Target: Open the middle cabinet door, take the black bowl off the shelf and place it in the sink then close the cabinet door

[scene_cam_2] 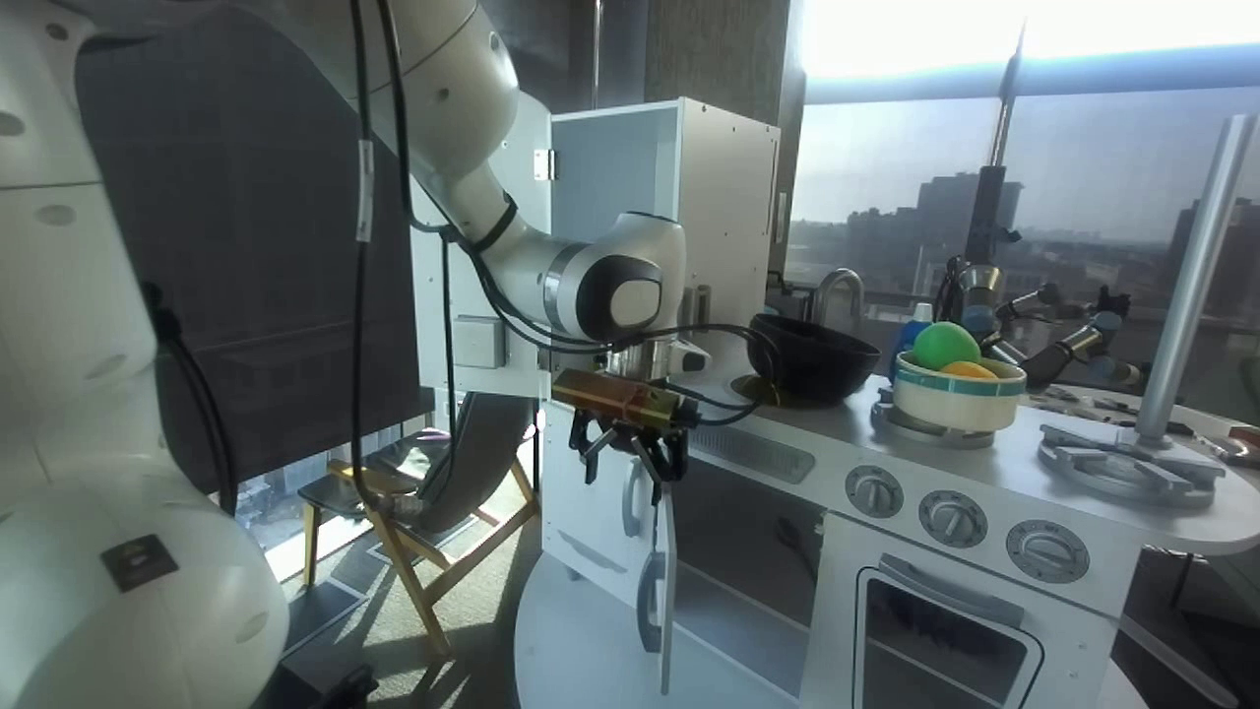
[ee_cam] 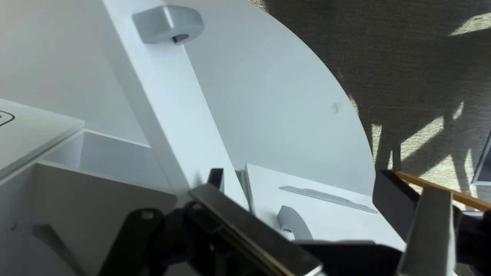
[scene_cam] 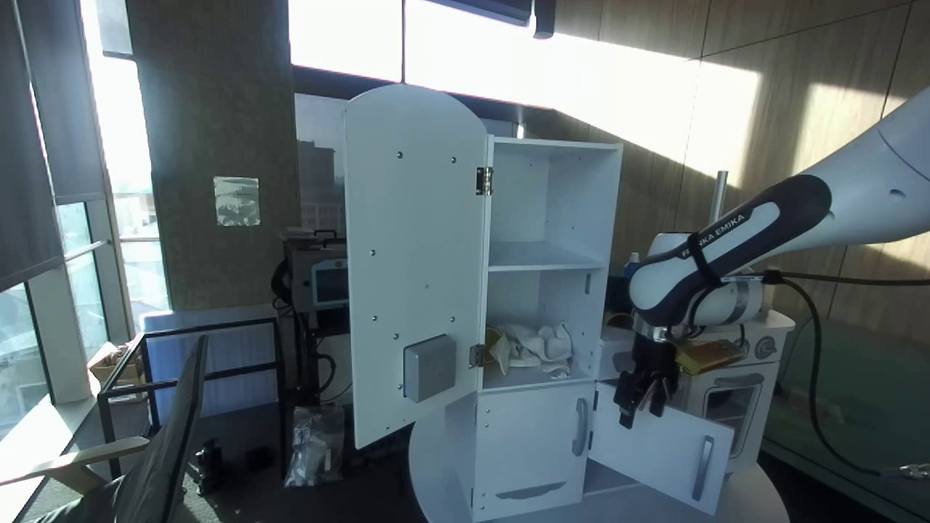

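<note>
Gripper [ee_cam: 303,211] nearest the wrist camera, jaws spread wide, by the open middle cabinet door [ee_cam: 178,103] — contact unclear. Black bowl [scene_cam_2: 817,354] at the gold sink [scene_cam_2: 771,392] in an exterior view, covering most of it — seating depth unclear; outside wrist frame. Green ball [scene_cam_2: 945,345]: exterior view only. Arm [scene_cam: 788,218] blocks much of the counter [scene_cam: 776,319] in an exterior view.

Small white rectangular cabinet door [scene_cam: 657,447], grey-handled: stood swung open, upright. Round black bowl [scene_cam_2: 822,364]: sat mouth up at the gold-toned round sink [scene_cam_2: 750,388], partly hiding it; whether its base lay inside was unclear.
</note>
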Motion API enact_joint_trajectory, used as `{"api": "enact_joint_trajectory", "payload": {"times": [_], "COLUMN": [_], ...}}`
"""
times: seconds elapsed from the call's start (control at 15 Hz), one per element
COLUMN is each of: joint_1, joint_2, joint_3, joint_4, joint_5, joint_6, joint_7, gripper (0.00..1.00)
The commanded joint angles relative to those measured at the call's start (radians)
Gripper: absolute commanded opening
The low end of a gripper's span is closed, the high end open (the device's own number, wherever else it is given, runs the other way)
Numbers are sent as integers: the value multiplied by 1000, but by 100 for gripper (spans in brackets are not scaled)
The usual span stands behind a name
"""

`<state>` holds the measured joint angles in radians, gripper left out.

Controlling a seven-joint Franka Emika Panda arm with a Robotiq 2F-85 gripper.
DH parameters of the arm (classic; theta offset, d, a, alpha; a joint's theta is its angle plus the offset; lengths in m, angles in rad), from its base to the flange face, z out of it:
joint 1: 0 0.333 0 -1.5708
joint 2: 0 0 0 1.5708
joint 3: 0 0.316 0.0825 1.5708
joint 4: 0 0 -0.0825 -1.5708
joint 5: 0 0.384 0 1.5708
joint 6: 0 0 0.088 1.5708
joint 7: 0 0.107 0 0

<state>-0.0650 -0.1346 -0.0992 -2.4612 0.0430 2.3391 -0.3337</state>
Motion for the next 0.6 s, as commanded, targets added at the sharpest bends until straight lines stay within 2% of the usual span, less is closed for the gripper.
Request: {"api": "enact_joint_trajectory", "payload": {"times": [0.0, 0.2, 0.53], "joint_1": [-25, -45, -75], "joint_2": [-11, 10, 62], "joint_3": [-16, -28, -48], "joint_4": [11, 32, 64], "joint_5": [-35, -60, -89], "joint_6": [35, 44, 127], "joint_7": [52, 88, 147], "gripper": [100, 100, 100]}}
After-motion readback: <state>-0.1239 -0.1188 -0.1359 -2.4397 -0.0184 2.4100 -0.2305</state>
